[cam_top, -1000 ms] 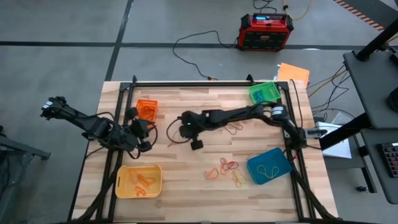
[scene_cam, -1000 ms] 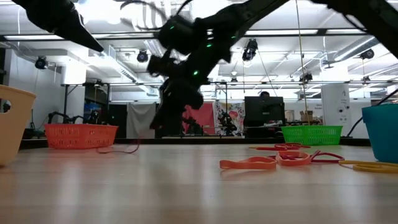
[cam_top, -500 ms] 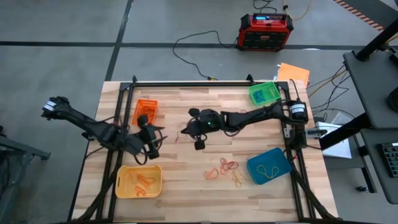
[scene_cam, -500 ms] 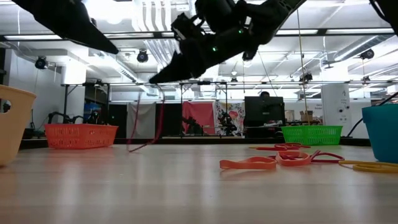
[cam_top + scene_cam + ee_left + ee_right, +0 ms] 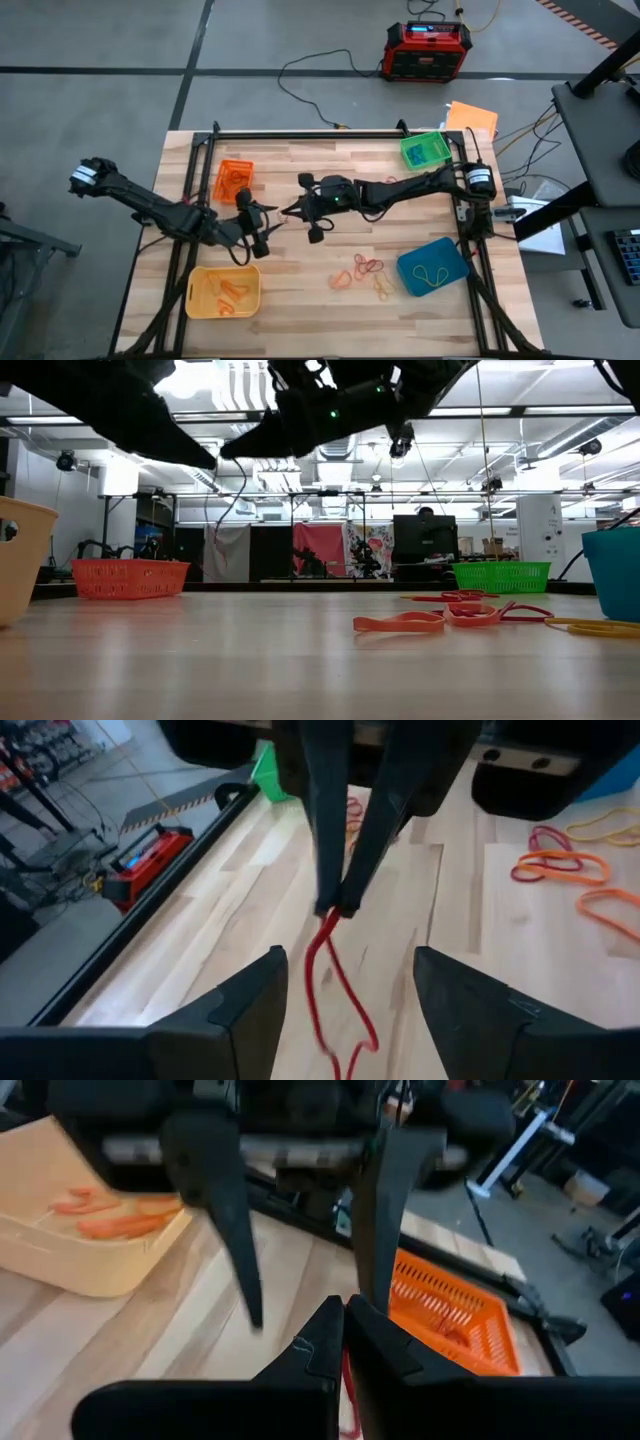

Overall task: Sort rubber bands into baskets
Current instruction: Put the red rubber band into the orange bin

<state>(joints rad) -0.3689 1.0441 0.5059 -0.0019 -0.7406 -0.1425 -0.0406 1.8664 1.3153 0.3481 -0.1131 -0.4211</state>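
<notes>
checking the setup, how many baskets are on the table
4: orange basket at the far left, green basket at the far right corner, blue basket at the near right, yellow basket at the near left. None looks hidden.

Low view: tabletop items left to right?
Yellow basket → orange basket → orange rubber band → green basket → blue basket.

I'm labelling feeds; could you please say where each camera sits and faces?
High: overhead, straight down on table; left gripper, right gripper.
Low: table height, level across into room; arms overhead.
Left wrist: faces right gripper pinching a red band; own open fingers in front.
Right wrist: faces left gripper and orange basket; own shut fingers in front.
Shared: high and right wrist show the orange basket.
</notes>
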